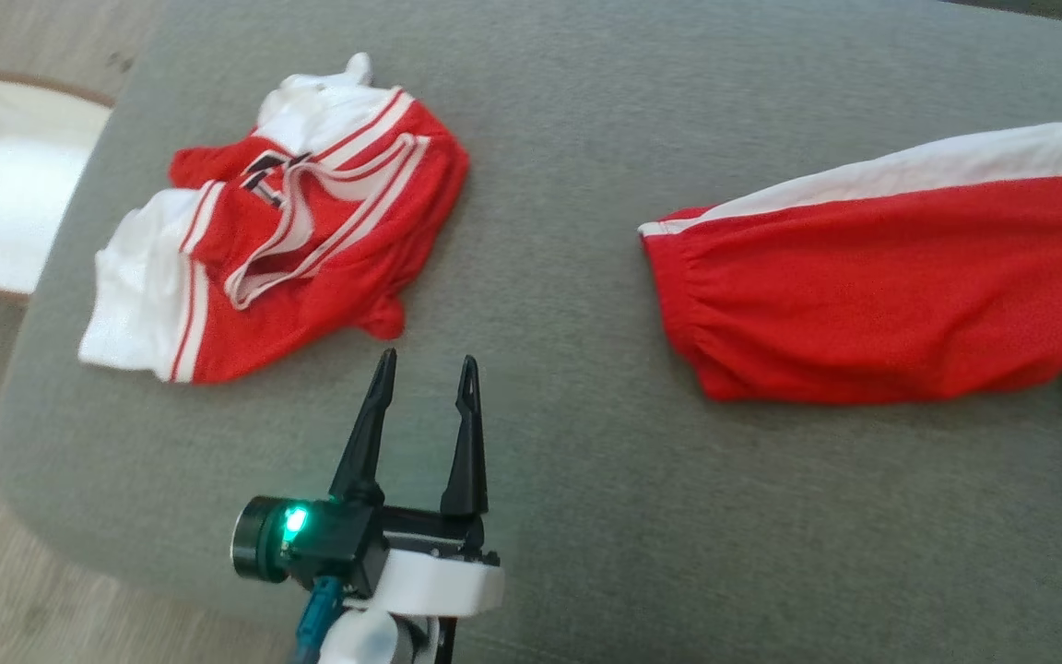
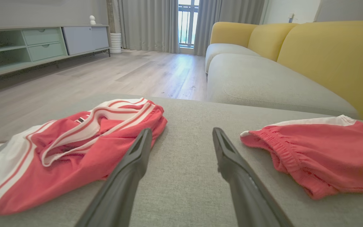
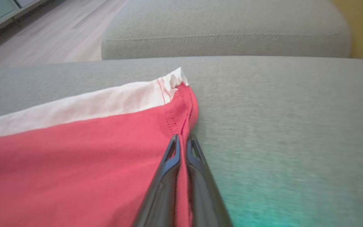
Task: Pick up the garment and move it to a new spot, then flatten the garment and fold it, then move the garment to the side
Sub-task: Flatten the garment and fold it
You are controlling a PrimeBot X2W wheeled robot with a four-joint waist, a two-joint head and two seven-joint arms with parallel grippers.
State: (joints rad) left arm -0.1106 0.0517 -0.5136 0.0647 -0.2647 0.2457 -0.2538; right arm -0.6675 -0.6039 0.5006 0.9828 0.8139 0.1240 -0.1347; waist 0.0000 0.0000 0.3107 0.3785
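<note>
No legible text on the shorts (image 1: 881, 286). Black print (image 1: 264, 180) on the crumpled jersey (image 1: 310, 249) is creased; I cannot read it.

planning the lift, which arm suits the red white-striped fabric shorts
Right: the right end effector is shut on the red white-striped fabric shorts; the left end effector hangs open over grey cushion.

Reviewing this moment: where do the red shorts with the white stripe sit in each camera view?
Head view: the shorts lie at the right, running off the right edge.
Left wrist view: the shorts lie at the right, past the open fingers.
Right wrist view: the shorts are at the lower left, their edge pinched in the right gripper, fingers shut.
Shared landmark: the grey cushion beneath them.
</note>
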